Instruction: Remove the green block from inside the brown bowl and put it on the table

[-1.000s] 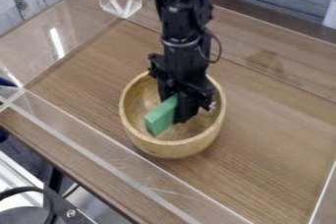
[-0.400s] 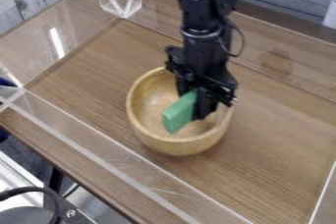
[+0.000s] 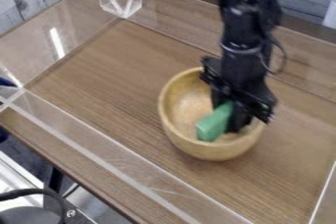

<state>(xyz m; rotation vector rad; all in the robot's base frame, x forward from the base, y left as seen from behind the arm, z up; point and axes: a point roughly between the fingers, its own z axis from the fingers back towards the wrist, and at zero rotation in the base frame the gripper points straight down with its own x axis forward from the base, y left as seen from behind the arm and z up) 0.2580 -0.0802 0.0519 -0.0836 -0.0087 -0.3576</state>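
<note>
Rightward shifted: bowl (image 3: 183, 133), green block (image 3: 211, 125) inside.

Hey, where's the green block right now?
In the camera view, the green block is right of centre, still inside the brown bowl, just below the black gripper.

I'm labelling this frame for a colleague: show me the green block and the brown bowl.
green block (image 3: 210, 128), camera view, on its visible green face
brown bowl (image 3: 187, 145), camera view, on the front outer wall below the rim
</note>
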